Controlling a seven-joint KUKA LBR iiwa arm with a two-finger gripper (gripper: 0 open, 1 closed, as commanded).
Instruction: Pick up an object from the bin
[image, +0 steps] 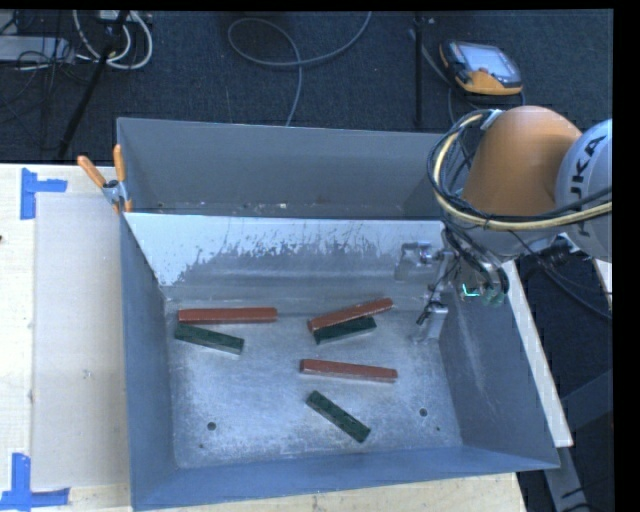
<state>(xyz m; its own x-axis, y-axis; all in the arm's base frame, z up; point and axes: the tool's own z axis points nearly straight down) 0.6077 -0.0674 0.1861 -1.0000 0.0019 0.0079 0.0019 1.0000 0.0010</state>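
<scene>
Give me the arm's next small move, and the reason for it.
Probably a short shift toward the view's left, to bring the gripper over the right end of the brown bar that lies against a dark green bar. The gripper hangs close to the bin's right wall, beside that bar's end rather than over it, and this pair looks nearest.

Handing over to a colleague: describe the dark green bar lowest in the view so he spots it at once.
On the floor of the grey bin, by the wall nearest the camera, lies the dark green bar, below a red-brown bar. It is the most slanted bar in the bin.
</scene>
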